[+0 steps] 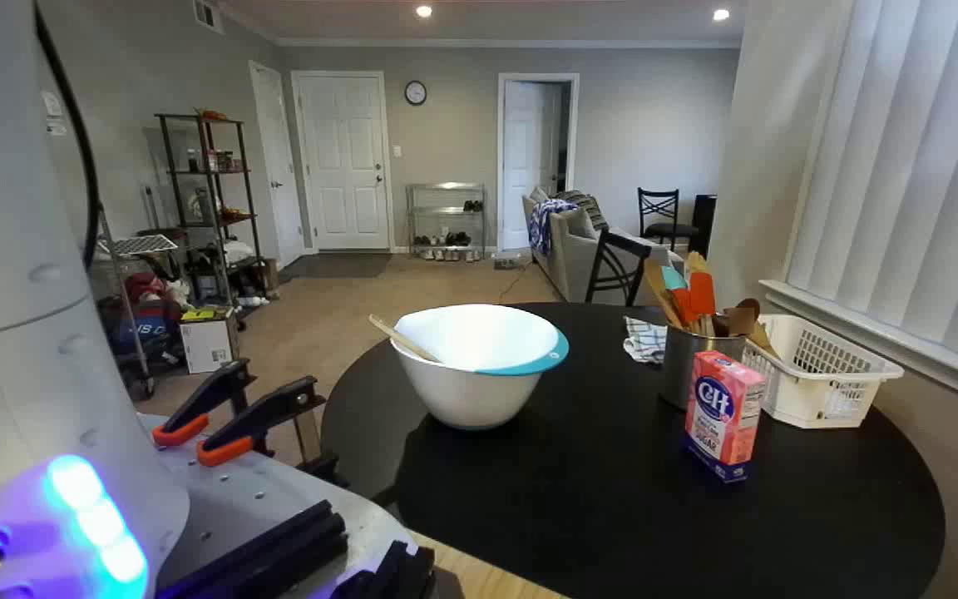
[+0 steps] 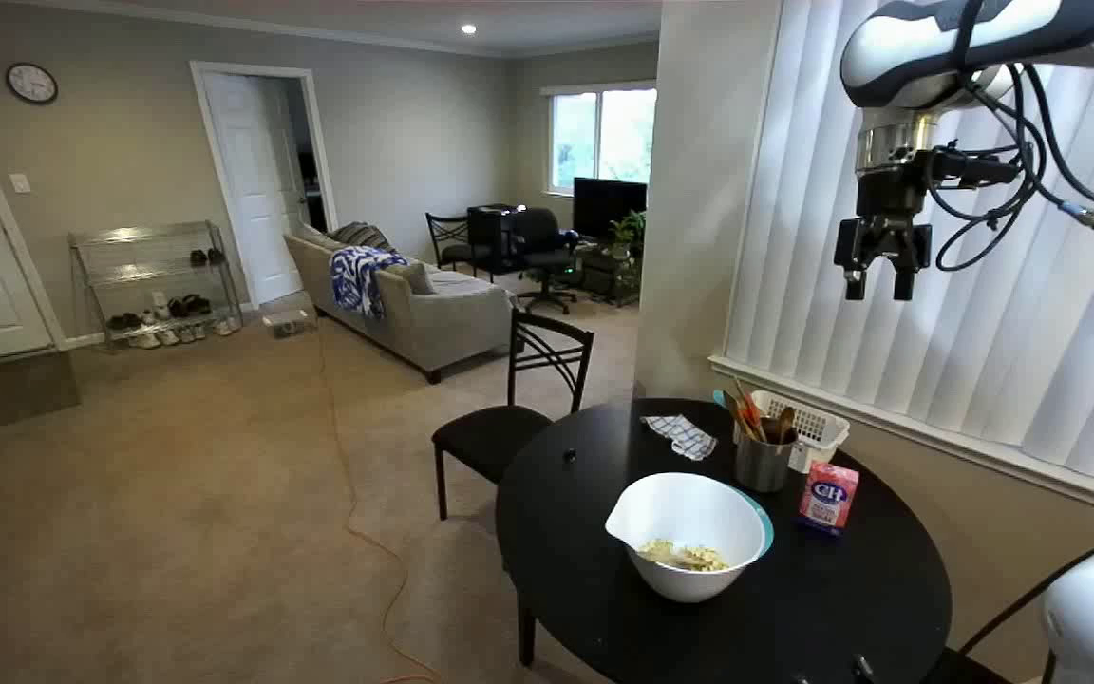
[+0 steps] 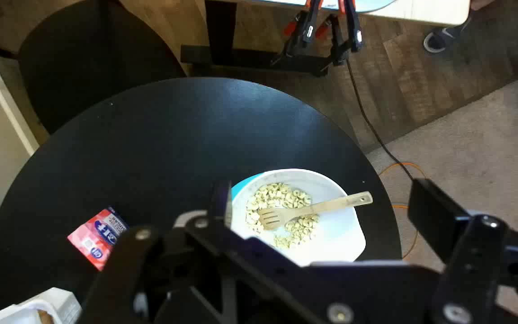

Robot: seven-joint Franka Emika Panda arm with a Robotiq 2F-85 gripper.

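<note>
My gripper is open and empty, high above the table and pointing down, in front of the blinds. In the wrist view its fingers stand wide apart with the bowl visible far below between them. The white mixing bowl with a blue rim patch stands on the round black table. It holds pasta and a slotted wooden spatula, whose handle sticks out over the rim. A pink sugar box stands upright beside the bowl, apart from it.
A steel can of utensils, a white basket and a checked cloth are on the table. Clamps are on the robot's mount. A chair stands at the table, and window blinds hang behind the gripper.
</note>
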